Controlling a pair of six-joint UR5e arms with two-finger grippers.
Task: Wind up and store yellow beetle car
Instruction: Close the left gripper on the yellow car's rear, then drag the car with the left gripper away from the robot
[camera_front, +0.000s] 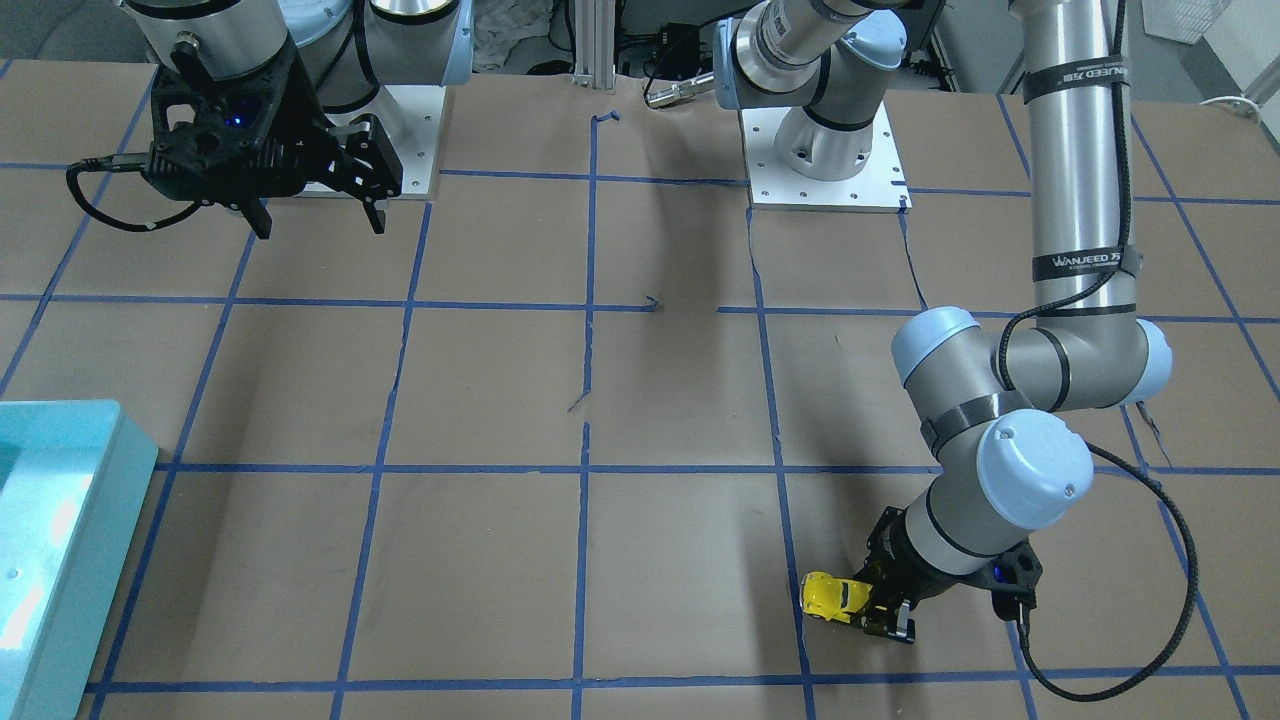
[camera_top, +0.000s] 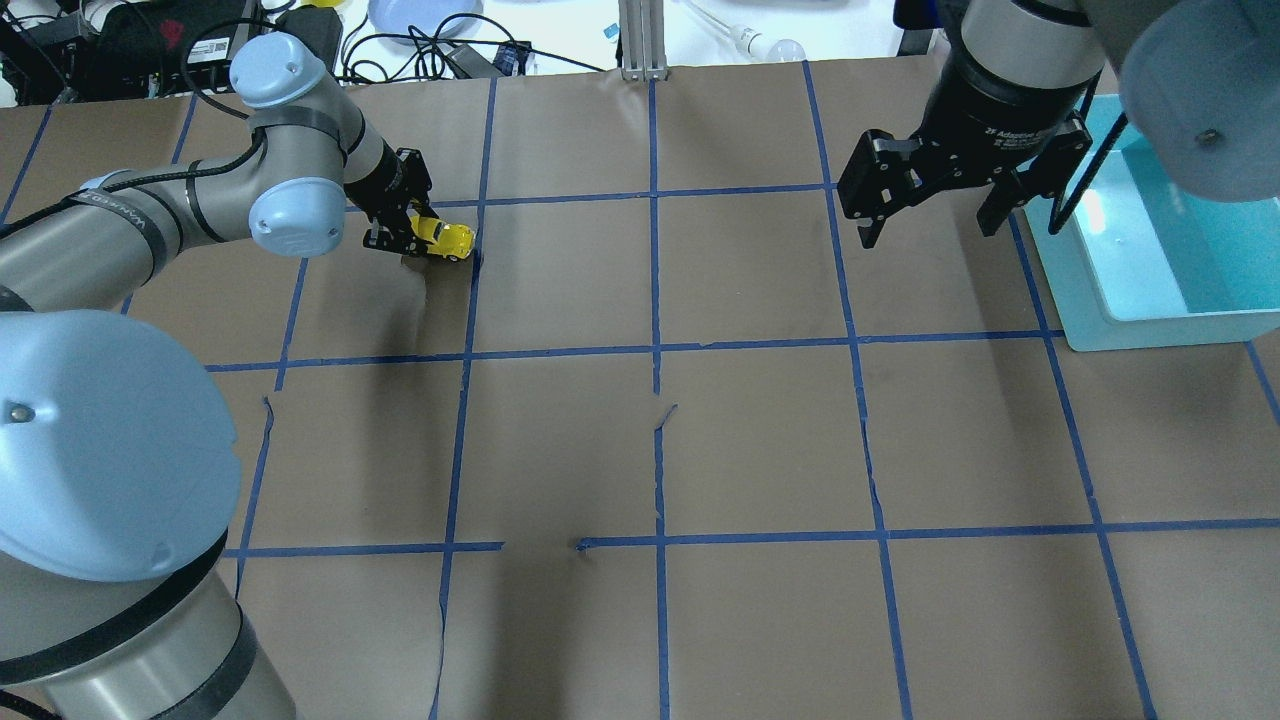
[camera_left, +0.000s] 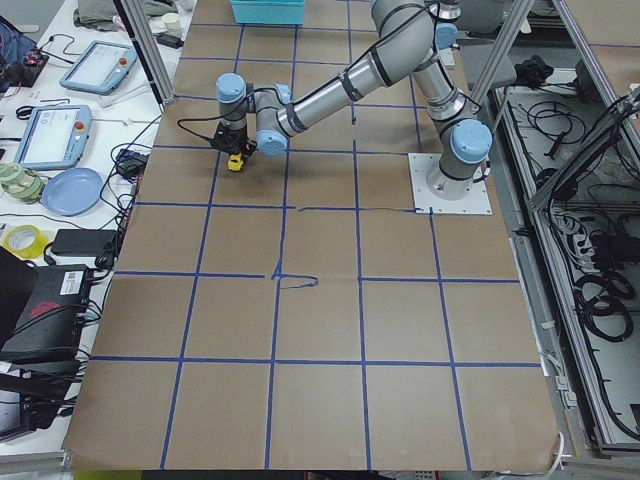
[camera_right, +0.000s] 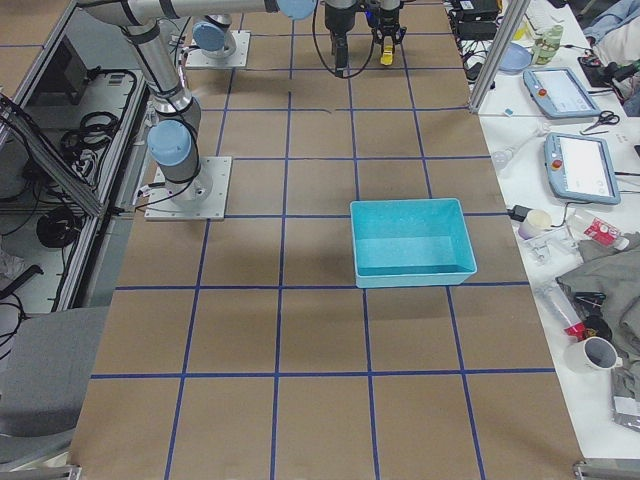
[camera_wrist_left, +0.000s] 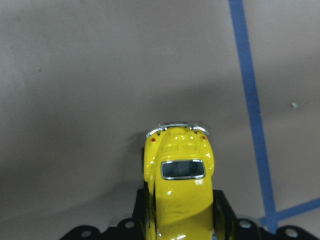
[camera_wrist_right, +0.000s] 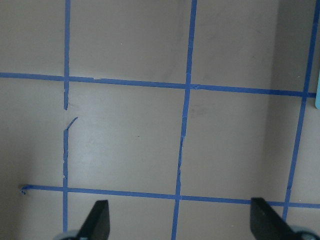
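Observation:
The yellow beetle car (camera_wrist_left: 178, 180) is small and glossy, with a dark rear window and a silvery bumper. My left gripper (camera_top: 412, 232) is shut on its sides at the far left of the table, with the car (camera_top: 446, 239) sticking out past the fingertips. It sits low at the brown paper (camera_front: 835, 597), and I cannot tell whether its wheels touch. My right gripper (camera_top: 928, 228) hangs open and empty above the table on the right, beside the teal bin (camera_top: 1150, 320). Its fingers (camera_wrist_right: 98, 221) stand wide apart over bare paper.
The teal bin (camera_front: 60, 560) stands at the table's right end, open-topped, with nothing showing inside (camera_right: 410, 268). Blue tape lines (camera_top: 655, 355) grid the brown paper. Tablets, cables and a plate lie on the side bench beyond the far edge (camera_left: 72, 190).

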